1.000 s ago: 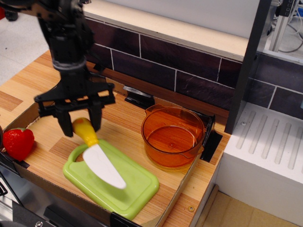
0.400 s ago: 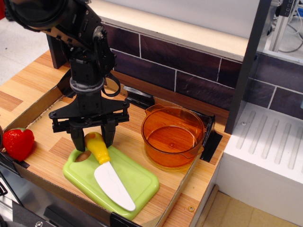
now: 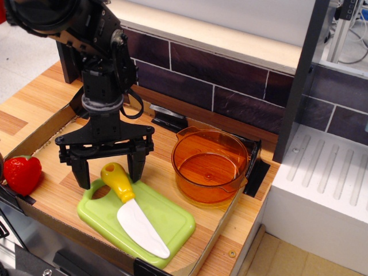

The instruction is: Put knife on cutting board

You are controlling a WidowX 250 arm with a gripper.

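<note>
The knife (image 3: 133,207) has a yellow bulbous handle and a white rounded blade. It lies flat on the light green cutting board (image 3: 172,217), handle toward the board's oval hole, blade pointing to the front right. My gripper (image 3: 109,174) hangs over the handle end with its two black fingers spread wide, one on each side of the handle. The fingers stand apart from the handle and hold nothing.
An orange transparent pot (image 3: 210,165) stands right of the board. A red toy strawberry (image 3: 22,174) sits at the left edge. The wooden tray has a raised cardboard rim (image 3: 221,227). A dark tiled wall runs behind, and a white drain rack (image 3: 322,172) stands at right.
The gripper came down with the knife, set it on the board, and opened. The fingers are now spread wide and the knife lies free, shifted slightly to the right.
</note>
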